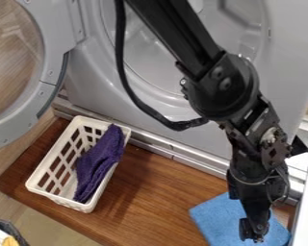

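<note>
The largest hazard is set by the grey appliance (92,86), since its body and the round door (55,21) swung out at the left could be struck if the arm (227,84), bent down in front of the drum opening, were swung wide; its looping cable (121,72) could be caught on the door or the opening's rim. The white slatted basket (63,201) is light-looking and could be tipped or shoved if its wall were bumped. The blue cloth (214,221), spread at the lower right with the pincer (253,233) over it, could be bunched or dragged if it were pressed while being moved sideways, or pinched in too thin a fold and lost. The purple cloth (98,166), slumped inside the basket against its right side, could be pulled out if its raised end were brushed. The pincer is not grasping the blue cloth, but whether it is released or clenched cannot be told. As for edges, the wooden tabletop (157,192) is bounded at the back by the appliance's base and the metal strip (182,157) along it, and at the right by a pale upright panel (305,202), beside which little rightward play is left for the arm. The basket's near corner is set close to the tabletop's front-left edge, so an outward push could send it over. The widest room for moving is offered by the stretch of wood between the basket and the blue cloth, where a low sideways path could be taken.
</note>
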`<state>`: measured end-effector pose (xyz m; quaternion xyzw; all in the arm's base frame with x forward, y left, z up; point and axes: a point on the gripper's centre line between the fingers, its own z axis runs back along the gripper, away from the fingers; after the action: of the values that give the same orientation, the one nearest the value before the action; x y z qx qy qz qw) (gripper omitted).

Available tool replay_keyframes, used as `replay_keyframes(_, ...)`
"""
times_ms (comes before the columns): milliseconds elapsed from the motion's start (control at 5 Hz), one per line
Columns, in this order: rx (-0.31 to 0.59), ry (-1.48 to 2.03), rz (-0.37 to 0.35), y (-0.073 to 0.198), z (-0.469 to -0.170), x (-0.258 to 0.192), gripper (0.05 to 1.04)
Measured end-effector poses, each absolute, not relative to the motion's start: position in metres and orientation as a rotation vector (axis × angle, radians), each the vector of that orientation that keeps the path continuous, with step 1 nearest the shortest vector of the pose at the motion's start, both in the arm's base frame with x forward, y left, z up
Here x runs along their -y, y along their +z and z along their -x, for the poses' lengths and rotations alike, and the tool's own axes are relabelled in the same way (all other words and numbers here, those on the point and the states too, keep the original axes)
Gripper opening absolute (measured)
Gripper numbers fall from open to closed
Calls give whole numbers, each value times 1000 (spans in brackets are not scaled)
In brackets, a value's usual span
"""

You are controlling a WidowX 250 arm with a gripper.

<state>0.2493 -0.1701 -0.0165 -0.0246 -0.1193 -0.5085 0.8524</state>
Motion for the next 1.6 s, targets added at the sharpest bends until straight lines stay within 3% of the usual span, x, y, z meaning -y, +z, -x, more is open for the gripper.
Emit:
replay_keyframes(600,149,-1083,70,-51,-240,169,999)
replay_keyframes(1000,77,-1081,39,-77,-253,170,1000)
replay_keyframes(1600,51,-997,22,-81,-249,151,1001)
